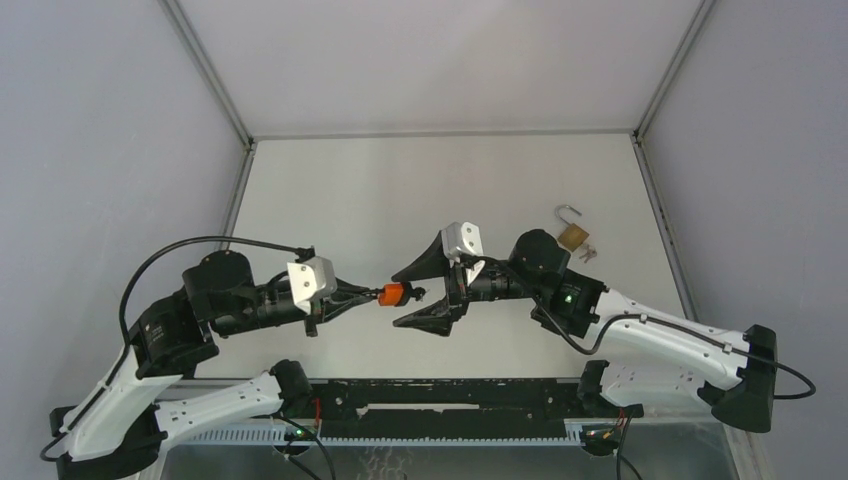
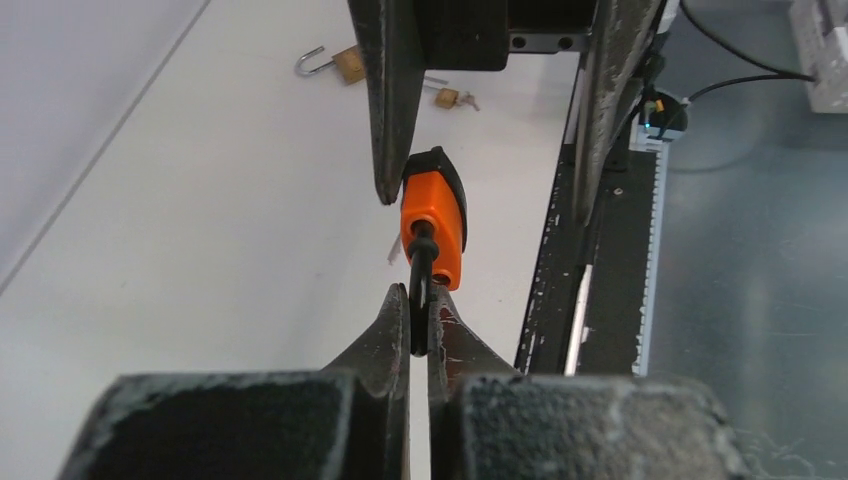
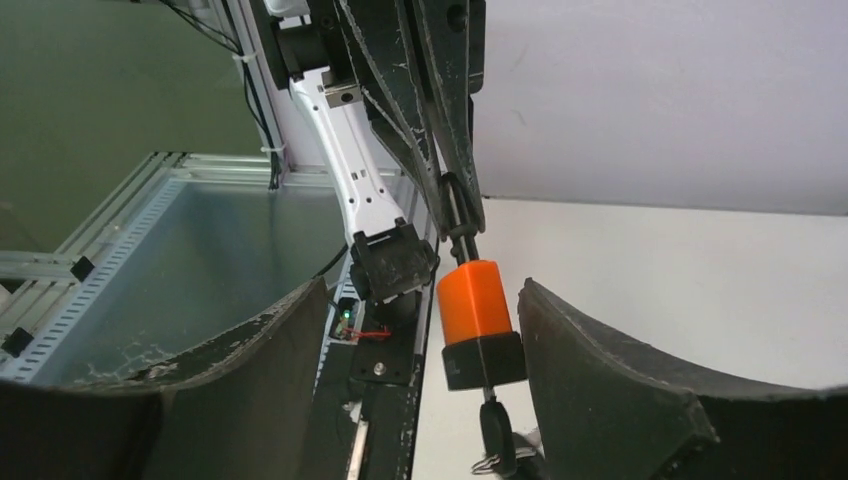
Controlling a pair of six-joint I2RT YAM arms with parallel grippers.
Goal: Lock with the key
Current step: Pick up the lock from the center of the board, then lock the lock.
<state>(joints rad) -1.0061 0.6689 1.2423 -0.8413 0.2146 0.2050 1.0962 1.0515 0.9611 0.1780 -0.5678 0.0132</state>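
An orange padlock [image 1: 392, 293] with a black base hangs in the air over the table's near middle. My left gripper [image 1: 372, 295] is shut on its black shackle [image 2: 420, 290], seen between my fingertips in the left wrist view [image 2: 418, 300]. A black-headed key [image 3: 497, 435] with a ring sticks out of the lock's base. My right gripper [image 1: 394, 300] is open, its fingers on either side of the padlock [image 3: 475, 300]. One finger [image 3: 600, 370] is very close to the black base. The padlock also shows in the left wrist view [image 2: 435, 215].
A brass padlock [image 1: 572, 235] with its shackle open lies on the white table at the far right, with small keys [image 1: 588, 254] beside it. It also shows in the left wrist view [image 2: 345, 65]. The black rail [image 1: 450, 395] runs along the near edge.
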